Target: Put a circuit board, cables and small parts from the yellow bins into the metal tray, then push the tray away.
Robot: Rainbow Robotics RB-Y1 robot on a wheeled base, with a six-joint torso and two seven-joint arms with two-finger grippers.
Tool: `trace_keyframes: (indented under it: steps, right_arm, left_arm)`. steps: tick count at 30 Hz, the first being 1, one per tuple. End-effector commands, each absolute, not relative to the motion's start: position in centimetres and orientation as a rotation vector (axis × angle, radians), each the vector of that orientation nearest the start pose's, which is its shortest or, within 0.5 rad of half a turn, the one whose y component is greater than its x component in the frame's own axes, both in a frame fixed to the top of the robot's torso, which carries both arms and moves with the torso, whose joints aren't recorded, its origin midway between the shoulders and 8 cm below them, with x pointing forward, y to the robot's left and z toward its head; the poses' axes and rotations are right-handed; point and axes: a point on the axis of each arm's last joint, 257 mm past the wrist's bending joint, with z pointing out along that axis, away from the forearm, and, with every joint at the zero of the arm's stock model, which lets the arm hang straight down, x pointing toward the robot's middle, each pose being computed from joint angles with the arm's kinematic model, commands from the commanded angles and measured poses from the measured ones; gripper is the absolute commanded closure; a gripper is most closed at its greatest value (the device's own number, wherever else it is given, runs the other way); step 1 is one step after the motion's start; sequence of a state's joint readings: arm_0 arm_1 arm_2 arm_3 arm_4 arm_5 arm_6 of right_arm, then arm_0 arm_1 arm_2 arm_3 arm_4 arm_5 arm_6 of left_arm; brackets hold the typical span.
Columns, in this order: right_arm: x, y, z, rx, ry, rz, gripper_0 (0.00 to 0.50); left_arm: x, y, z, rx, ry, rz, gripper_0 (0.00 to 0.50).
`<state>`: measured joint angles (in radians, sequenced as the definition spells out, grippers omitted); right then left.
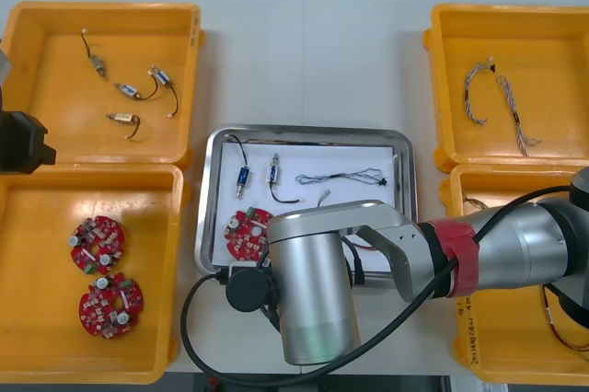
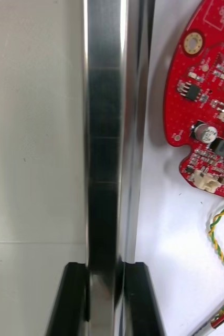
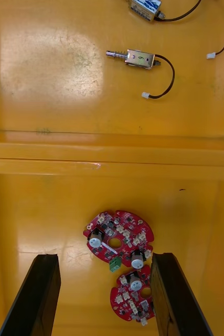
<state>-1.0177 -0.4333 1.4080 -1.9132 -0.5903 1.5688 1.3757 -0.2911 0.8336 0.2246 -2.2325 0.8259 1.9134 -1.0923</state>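
Shiny metal tray (image 2: 105, 157) rim is pinched by right gripper (image 2: 105, 270) | left gripper (image 3: 105, 260) is held spread above yellow plastic bin (image 3: 38, 210)

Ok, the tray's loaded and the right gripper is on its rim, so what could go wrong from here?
1. The right gripper clamps the tray by its thin rim, near the middle of its near side. A push from there may swing the tray into the yellow bin beside it.
2. The green and yellow cable lies loose near the clamped rim and could snag or shift.
The left gripper hangs open over that bin, out of the way.
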Motion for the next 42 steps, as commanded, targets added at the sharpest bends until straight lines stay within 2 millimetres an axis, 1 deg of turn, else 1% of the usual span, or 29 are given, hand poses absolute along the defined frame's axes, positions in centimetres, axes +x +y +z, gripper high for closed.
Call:
trace_keyframes:
  steps: [1,2,3,9,17,18,25,32,33,34,41,42]
  right_arm:
    - [32.0,0.8,-32.2,-1.948,1.989,-0.391,0.455]
    - [32.0,0.8,-32.3,-1.946,1.991,-0.391,0.455]
    - [32.1,0.8,-32.2,-1.944,1.989,-0.393,0.5]
    - [32.4,0.8,-32.1,-1.939,1.982,-0.401,0.5]
    - [34.3,0.7,-31.2,-1.904,1.942,-0.434,0.5]
    - [34.3,0.7,-31.2,-1.904,1.942,-0.434,0.5]
    - [35.8,1.0,-29.7,-1.87,1.927,-0.436,0.5]
    - [37.9,0.7,-27.8,-1.832,1.907,-0.466,0.5]
    - [37.9,0.7,-27.8,-1.832,1.907,-0.466,0.5]
    - [38.4,0.7,-27.3,-1.823,1.9,-0.474,0.5]
    - [40.2,0.1,-26.1,-1.791,1.866,-0.523,0.5]
    - [40.7,0.0,-25.8,-1.781,1.851,-0.539,0.5]
  left_arm:
    - [39.8,35.8,-11.4,0.016,2.553,0.104,0.0]
    - [39.8,35.8,-11.4,0.016,2.553,0.104,0.0]
    - [39.8,35.8,-11.4,0.016,2.553,0.104,0.0]
    - [39.8,35.8,-11.4,0.016,2.553,0.104,0.0]
    - [39.8,35.8,-11.4,0.016,2.553,0.104,0.0]
    - [39.8,35.8,-11.4,0.016,2.553,0.104,0.0]
    - [39.8,35.8,-11.4,0.016,2.553,0.104,0.0]
    - [39.8,35.8,-11.4,0.016,2.553,0.104,0.0]
    - [39.8,35.8,-11.4,0.016,2.553,0.104,0.0]
    - [39.8,35.8,-11.4,0.016,2.553,0.104,0.0]
    - [39.8,35.8,-11.4,0.016,2.553,0.104,0.0]
    - [39.8,35.8,-11.4,0.016,2.553,0.104,0.0]
